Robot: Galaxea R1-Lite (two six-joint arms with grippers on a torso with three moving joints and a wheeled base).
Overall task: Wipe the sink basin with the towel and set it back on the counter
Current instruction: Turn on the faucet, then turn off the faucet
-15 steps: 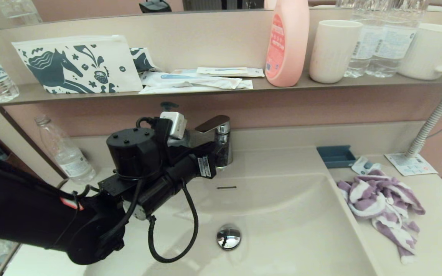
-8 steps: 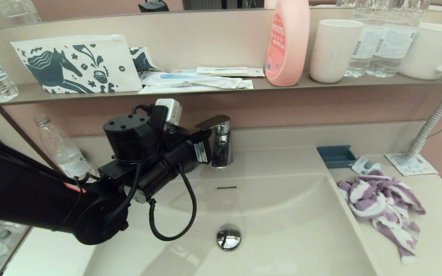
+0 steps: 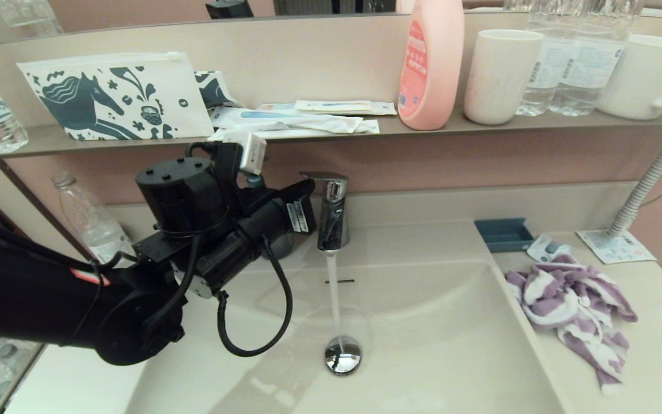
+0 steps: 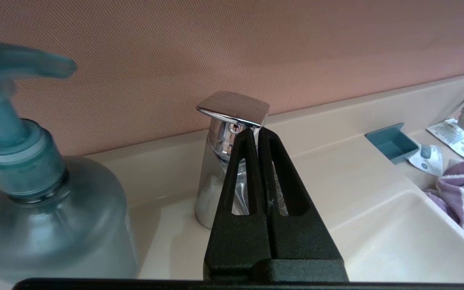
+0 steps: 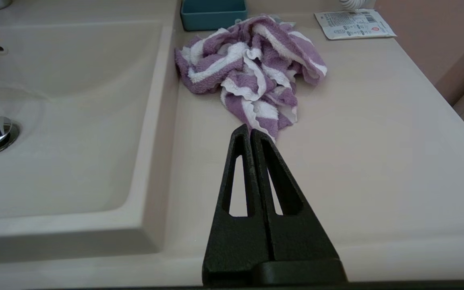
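Purple-and-white striped terry towel (image 5: 252,72) is seen crumpled on the cream counter (image 5: 369,133), directly ahead of the right hand (image 5: 250,129), fingers together; the left hand (image 4: 255,133), also closed, is held under the chrome tap lever (image 4: 234,108).

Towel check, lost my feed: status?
Left pincer shut under faucet lever, water running. Right pincer shut, empty. Towel untouched on counter.

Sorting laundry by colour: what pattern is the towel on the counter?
Purple and white stripes on the towel, clearest in the right wrist view.

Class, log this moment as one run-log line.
left gripper: shut, under faucet lever | water: running | towel: on counter | right gripper: shut, idle
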